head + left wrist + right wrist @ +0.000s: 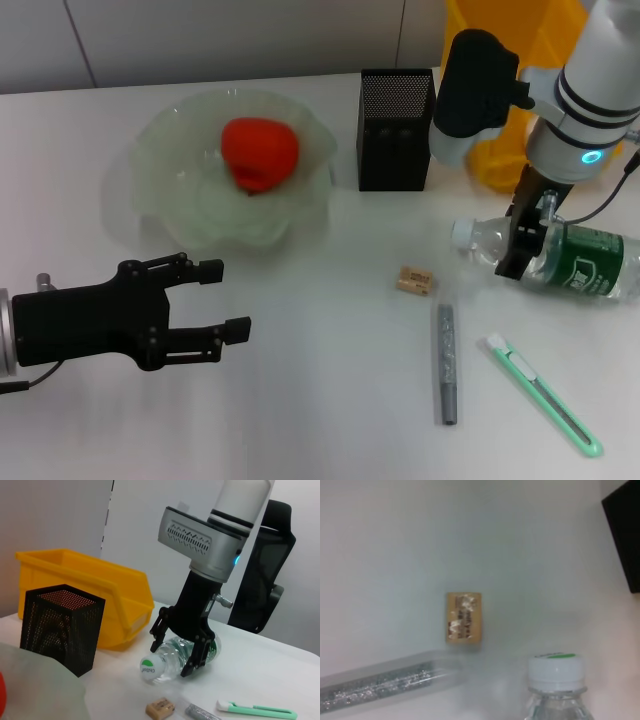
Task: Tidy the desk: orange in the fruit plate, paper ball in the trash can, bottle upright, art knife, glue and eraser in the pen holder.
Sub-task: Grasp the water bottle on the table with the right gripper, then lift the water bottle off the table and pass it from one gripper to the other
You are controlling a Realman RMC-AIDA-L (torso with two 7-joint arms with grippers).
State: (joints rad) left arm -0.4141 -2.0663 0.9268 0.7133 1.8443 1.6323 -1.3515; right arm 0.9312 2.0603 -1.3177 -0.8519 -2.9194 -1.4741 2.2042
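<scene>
On the desk's (320, 400) right side, head view: bottle (560, 255) lying flat, long axis crosswise, cap toward centre; right gripper (528, 240) straddles its shoulder. Left gripper (225, 300) parked, jaws wide. Left wrist view: right gripper fingers (159, 630) either side of bottle, closure uncertain. Right wrist view: cap faces eraser (464, 617).

My hands (215, 300) are black. The orange (259, 152) is red-orange, its plate (160, 190) pale green, the mesh holder (394, 130) black, the bin (90, 587) yellow, the bottle's label (590, 262) green, the worktop (320, 400) white.
</scene>
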